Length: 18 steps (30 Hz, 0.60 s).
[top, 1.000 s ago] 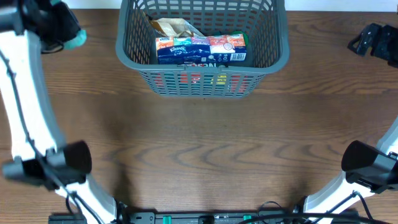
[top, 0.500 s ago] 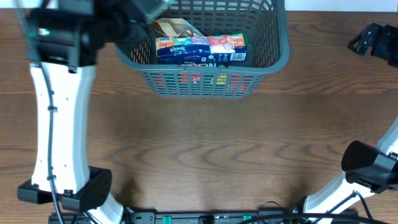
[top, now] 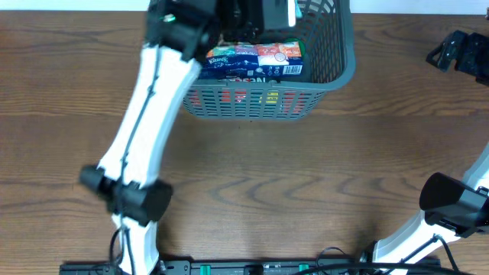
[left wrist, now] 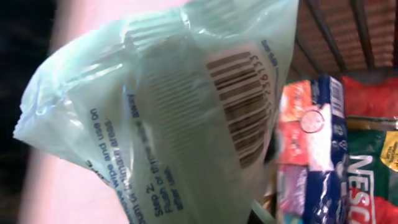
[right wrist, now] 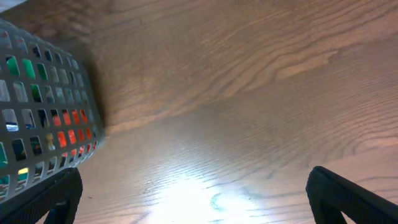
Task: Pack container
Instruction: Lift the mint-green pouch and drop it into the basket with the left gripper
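The container (top: 336, 76) is a dark grey lattice basket at the back middle of the table. It holds a blue and orange tissue pack (top: 252, 59) and a red packet (left wrist: 373, 99) lower down. My left gripper (top: 258, 12) hangs over the inside of the basket, shut on a pale green packet (left wrist: 186, 112) with a barcode. That packet fills the left wrist view and hides the fingers. The basket's slotted wall (left wrist: 336, 31) shows behind it. My right gripper (top: 457, 52) is far right, open and holding nothing, above bare wood, with its dark fingertips (right wrist: 348, 199) wide apart.
In the right wrist view the basket's corner (right wrist: 43, 106) stands at the left, with red and green packets showing through the slots. Brown wooden tabletop (top: 252, 183) spreads in front of the basket. The arm bases stand at the near edge.
My left arm has swung from the far left of the table to above the inside of the basket, carrying the green packet. The right arm has not moved.
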Each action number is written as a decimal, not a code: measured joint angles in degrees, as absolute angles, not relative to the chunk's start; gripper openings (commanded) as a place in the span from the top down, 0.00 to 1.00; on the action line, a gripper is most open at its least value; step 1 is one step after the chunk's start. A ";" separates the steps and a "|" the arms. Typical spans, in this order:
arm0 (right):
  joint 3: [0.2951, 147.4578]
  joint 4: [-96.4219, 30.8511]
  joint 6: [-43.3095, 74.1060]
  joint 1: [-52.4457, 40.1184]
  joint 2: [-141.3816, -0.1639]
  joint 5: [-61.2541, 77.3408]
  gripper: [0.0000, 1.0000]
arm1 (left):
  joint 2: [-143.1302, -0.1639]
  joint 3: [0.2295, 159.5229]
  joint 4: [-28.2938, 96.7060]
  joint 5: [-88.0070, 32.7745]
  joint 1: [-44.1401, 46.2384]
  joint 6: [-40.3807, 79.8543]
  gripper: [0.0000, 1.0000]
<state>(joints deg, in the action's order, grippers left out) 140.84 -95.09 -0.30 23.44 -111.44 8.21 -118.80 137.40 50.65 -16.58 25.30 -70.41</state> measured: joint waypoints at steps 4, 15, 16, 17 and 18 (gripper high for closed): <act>140.84 -95.42 -0.30 23.44 -111.44 8.21 0.01 | -125.14 137.38 50.76 -16.56 25.30 -70.76 0.94; 140.84 -96.09 -0.30 23.44 -111.44 8.58 0.02 | -131.63 137.38 50.74 -16.56 25.28 -70.78 0.88; 140.84 -96.18 -0.30 23.44 -111.44 8.60 0.01 | -132.07 137.38 50.74 -16.56 25.28 -70.78 0.73; 140.84 -96.18 -0.30 23.44 -111.44 8.60 0.01 | -132.46 137.38 50.74 -16.56 25.28 -71.02 0.61; 140.84 -96.18 -0.30 23.44 -111.44 8.60 0.01 | -132.81 137.38 50.68 -16.58 25.28 -70.91 0.38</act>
